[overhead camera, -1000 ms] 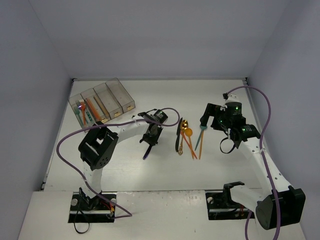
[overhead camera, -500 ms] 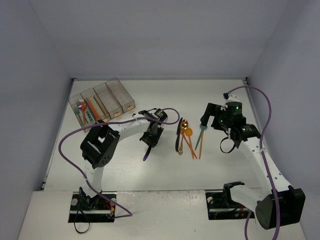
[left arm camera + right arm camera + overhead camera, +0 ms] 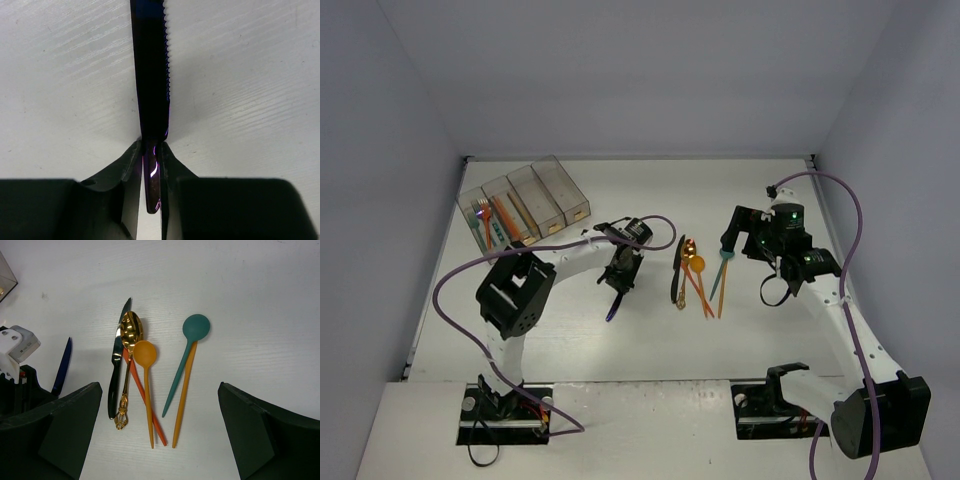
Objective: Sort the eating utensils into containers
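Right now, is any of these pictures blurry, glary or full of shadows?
Left wrist view: the dark blue knife is sharp, a purple glint on its handle, the fingers pinching it black silhouettes. Right wrist view: the gold spoon glares; soft shadows beside each piece. Top view: even light, small detail lost.

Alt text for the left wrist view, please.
The left gripper pinches the handle of a dark blue serrated knife, blade pointing away from the camera. White table fills the rest of the view.

No legible text anywhere — tan labels (image 3: 578, 212) on ends of containers (image 3: 545, 185) too small to read.
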Controlling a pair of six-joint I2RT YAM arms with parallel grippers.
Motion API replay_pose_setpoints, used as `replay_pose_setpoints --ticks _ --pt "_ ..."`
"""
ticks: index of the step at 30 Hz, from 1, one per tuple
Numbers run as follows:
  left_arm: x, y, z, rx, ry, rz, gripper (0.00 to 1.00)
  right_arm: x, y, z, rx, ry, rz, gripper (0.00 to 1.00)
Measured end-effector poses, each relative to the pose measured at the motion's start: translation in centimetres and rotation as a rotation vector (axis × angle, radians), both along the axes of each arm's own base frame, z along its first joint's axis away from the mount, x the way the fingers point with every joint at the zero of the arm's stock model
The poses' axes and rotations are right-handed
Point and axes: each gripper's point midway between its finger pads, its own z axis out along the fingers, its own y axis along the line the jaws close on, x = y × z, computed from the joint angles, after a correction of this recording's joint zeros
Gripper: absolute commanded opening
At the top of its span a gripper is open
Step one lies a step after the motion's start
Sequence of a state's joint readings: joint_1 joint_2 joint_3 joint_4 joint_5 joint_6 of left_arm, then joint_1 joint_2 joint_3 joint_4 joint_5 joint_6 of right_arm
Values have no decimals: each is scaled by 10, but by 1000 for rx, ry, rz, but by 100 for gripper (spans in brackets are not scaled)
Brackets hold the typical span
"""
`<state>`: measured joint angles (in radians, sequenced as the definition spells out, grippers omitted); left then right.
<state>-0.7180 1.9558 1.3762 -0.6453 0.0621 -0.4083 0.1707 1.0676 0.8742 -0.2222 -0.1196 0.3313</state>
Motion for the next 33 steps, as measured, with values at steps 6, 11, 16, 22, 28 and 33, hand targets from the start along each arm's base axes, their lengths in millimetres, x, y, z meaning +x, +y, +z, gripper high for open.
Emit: replay_pose_setpoints --ticks 6,11,16,22,28,33 --pt "1 2 1 -8 -30 17 0 0 0 0 0 0 0 100" --pt "2 17 5 27 -83 47 0 0 0 0 0 0 0 100" --pt "10 27 34 15 -168 89 0 0 0 0 0 0 -1 100" --pt "47 47 110 -111 -311 233 0 0 0 0 0 0 0 100" --pt "119 118 164 -167 -415 505 0 0 0 0 0 1 0 100" --pt "174 174 176 -180 -447 697 0 0 0 0 0 0 0 100"
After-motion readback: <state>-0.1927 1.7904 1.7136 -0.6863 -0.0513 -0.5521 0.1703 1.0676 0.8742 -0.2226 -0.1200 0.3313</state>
